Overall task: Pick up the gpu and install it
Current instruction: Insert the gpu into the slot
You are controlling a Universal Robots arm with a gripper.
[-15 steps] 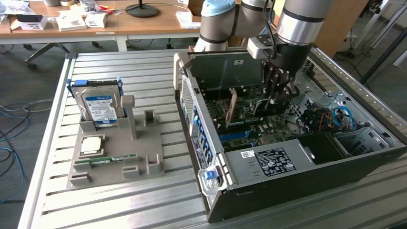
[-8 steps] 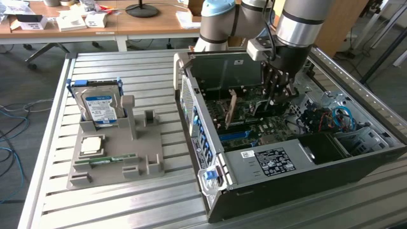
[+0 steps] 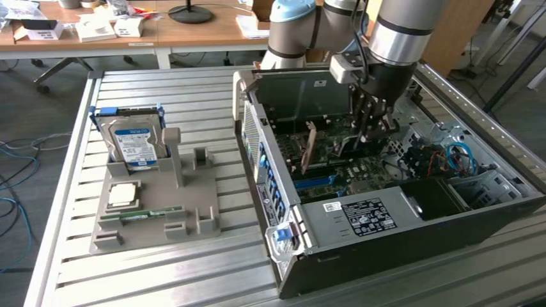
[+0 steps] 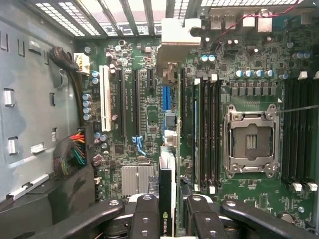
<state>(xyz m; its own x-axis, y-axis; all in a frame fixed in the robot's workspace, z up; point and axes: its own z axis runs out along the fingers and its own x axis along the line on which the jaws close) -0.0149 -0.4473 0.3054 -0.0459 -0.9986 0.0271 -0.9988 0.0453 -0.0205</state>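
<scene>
With gripper (image 4: 172,211) clamped on gpu (image 4: 168,169), held edge-on above motherboard (image 4: 144,119) inside open case (image 3: 358,262) at the exterior view's right, near blue slot (image 4: 167,97): risk of missed slot, or bracket (image 4: 174,42) snagging case wall, from slight tilt or slip in grip.

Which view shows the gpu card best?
Wrist view: the thin dark gpu card runs edge-on between the fingers, above the green motherboard. Exterior view catches it upright beneath the gripper, inside the black computer case.
</scene>
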